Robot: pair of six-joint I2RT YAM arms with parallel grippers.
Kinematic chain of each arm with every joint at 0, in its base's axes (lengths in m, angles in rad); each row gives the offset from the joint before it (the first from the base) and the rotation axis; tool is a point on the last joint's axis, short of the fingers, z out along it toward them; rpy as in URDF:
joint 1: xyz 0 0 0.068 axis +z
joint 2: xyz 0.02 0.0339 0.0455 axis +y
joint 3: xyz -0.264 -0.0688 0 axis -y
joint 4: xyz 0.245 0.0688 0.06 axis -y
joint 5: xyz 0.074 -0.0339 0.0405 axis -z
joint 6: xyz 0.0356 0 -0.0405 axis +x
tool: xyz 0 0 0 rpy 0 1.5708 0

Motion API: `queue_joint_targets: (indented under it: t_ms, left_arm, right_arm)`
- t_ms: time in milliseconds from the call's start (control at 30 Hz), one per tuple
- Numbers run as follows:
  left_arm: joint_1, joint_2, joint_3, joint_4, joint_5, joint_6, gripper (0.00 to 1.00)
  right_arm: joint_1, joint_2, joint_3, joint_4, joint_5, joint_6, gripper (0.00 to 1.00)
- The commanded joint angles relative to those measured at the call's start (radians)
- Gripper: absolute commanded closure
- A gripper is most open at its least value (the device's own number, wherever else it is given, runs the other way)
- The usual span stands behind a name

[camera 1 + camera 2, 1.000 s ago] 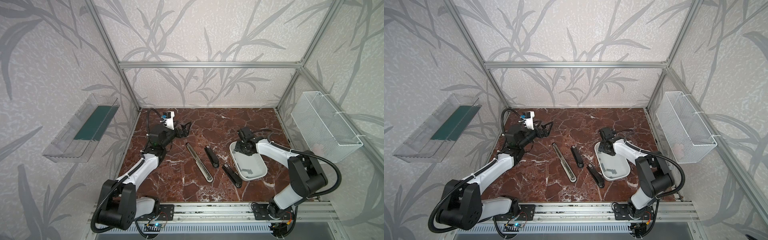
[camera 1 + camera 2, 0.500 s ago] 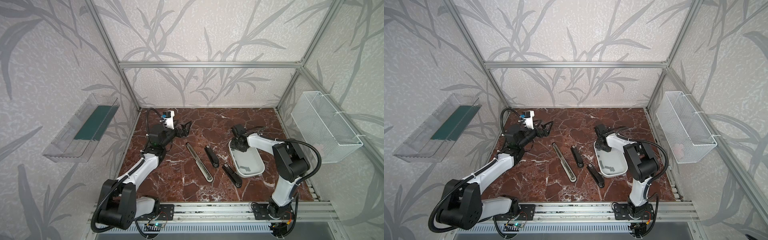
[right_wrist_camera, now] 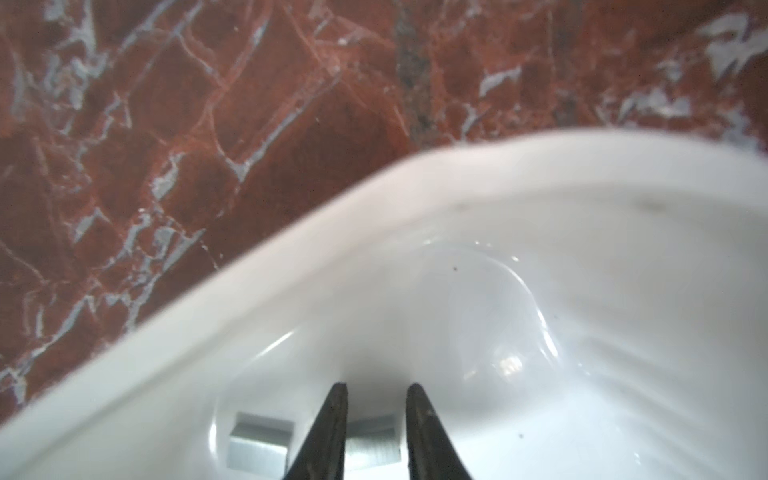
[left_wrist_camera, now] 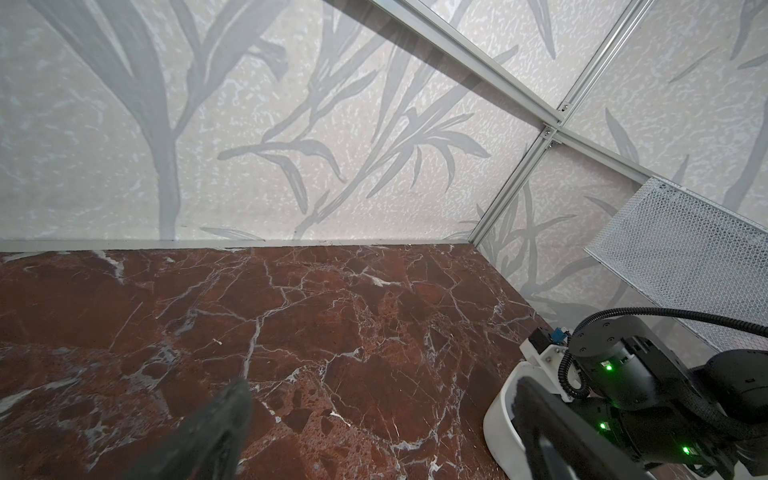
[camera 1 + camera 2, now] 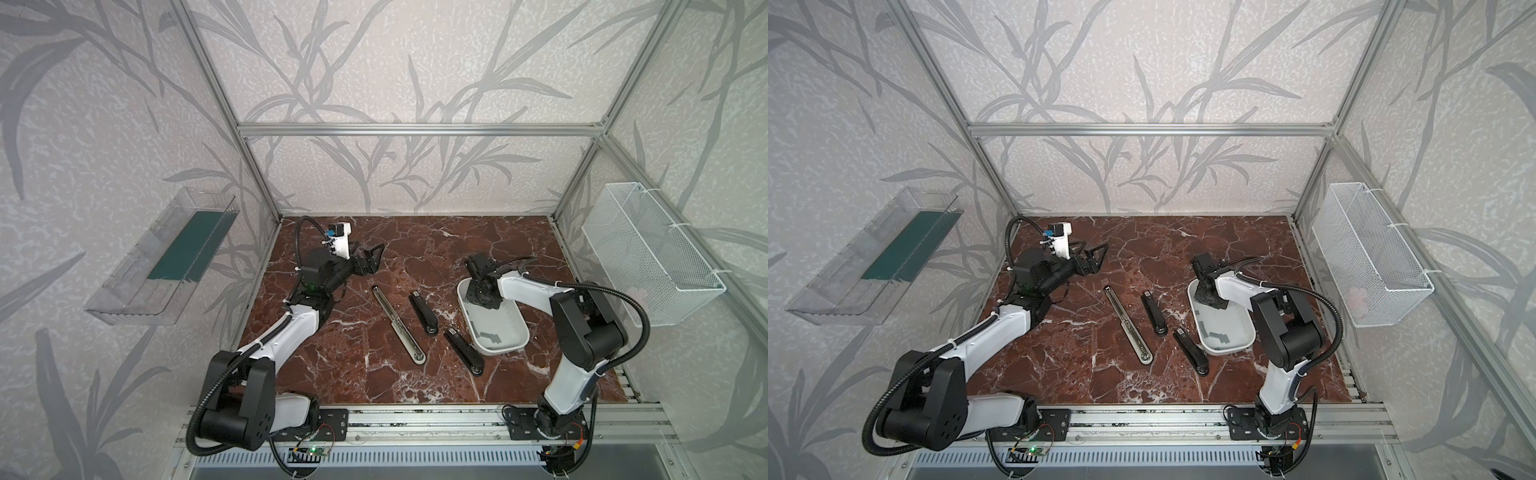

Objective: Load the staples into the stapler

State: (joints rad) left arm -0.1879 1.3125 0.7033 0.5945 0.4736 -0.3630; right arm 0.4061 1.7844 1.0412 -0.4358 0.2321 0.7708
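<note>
Right tool (image 3: 376, 388) has narrowed its jaws inside the tray (image 3: 249, 282), at its 11 o'clock end, flanking one strip of the staples (image 3: 372, 446); clamped or not, can't tell. Left tool (image 5: 374, 257) stays wide open at the bench's (image 5: 374, 374) 10 o'clock. Pickup underway, loading not started.

Flat grey staples (image 5: 486, 335) scattered in white tray (image 5: 500, 350), two black staplers (image 5: 423, 312) lying on marble just beside it

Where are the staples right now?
In both top views the staples lie inside the white tray, right of the black staplers; the right gripper straddles one strip.
</note>
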Motion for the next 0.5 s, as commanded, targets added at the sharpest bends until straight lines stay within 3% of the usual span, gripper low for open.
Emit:
queue_joint_targets:
  t_ms: [0,167,267,333,467]
  left_arm:
    - [-0.002,-0.001,0.001,0.034,0.016,-0.004,0.01]
    - [-0.004,0.000,-0.001,0.039,0.018,-0.005,0.01]
    - [-0.002,0.000,-0.002,0.041,0.019,-0.007,0.01]
    - [-0.003,0.001,-0.002,0.042,0.020,-0.008,0.01]
    - [-0.003,-0.011,-0.007,0.039,0.022,-0.008,0.01]
  right_arm:
    - [-0.001,-0.051,-0.037,-0.046,0.027,0.010,0.73]
    - [0.000,-0.127,-0.064,-0.014,-0.004,-0.056,0.68]
    - [-0.001,-0.163,-0.065,0.041,-0.065,-0.194,0.60]
    - [-0.001,-0.164,-0.070,0.083,-0.099,-0.250,0.53]
    - [-0.003,-0.103,-0.038,0.129,-0.213,-0.338,0.53]
